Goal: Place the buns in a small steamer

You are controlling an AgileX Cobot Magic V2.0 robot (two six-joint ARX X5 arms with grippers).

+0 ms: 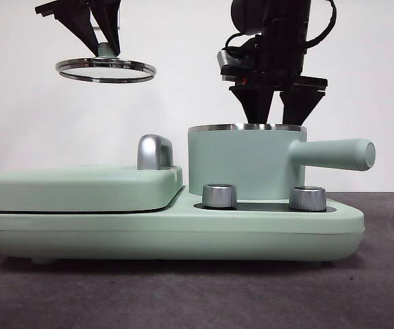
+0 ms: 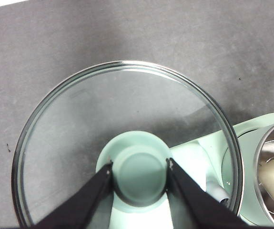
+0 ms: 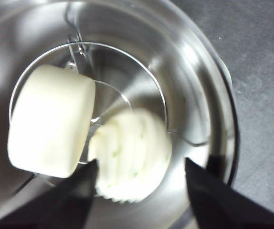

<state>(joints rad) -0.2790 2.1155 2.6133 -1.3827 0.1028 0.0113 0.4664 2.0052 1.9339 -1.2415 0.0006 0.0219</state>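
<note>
The 2 steel control knobs, one (image 1: 219, 195) and the other (image 1: 308, 198), sit closest, on the front ledge of the mint-green appliance base (image 1: 169, 233), at about 6 o'clock from the small steamer (image 1: 244, 164). At 9 o'clock from the steamer lies the closed flat griddle plate (image 1: 80, 188) with its chrome handle (image 1: 154, 152) standing at the plate's right end. The steamer stands on the base with its lid off, and its long straight handle (image 1: 334, 154) points toward 3 o'clock.

Directly above the steamer's steel rim, at its 12 o'clock, hangs the right gripper (image 1: 277, 110), jaws apart and holding nothing. In the right wrist view the 2 buns rest on a wire rack (image 3: 127, 62) inside the steel pot: the smooth oblong bun (image 3: 48, 126) touches the ridged bun (image 3: 132, 155) with green specks, which lies between the spread jaws (image 3: 139, 183).

Farther off, at about 10 o'clock from the steamer and well above the griddle, the left gripper (image 1: 99, 46) is clamped on the green knob (image 2: 140, 171) of the glass lid (image 1: 105, 68), holding it level in the air.
</note>
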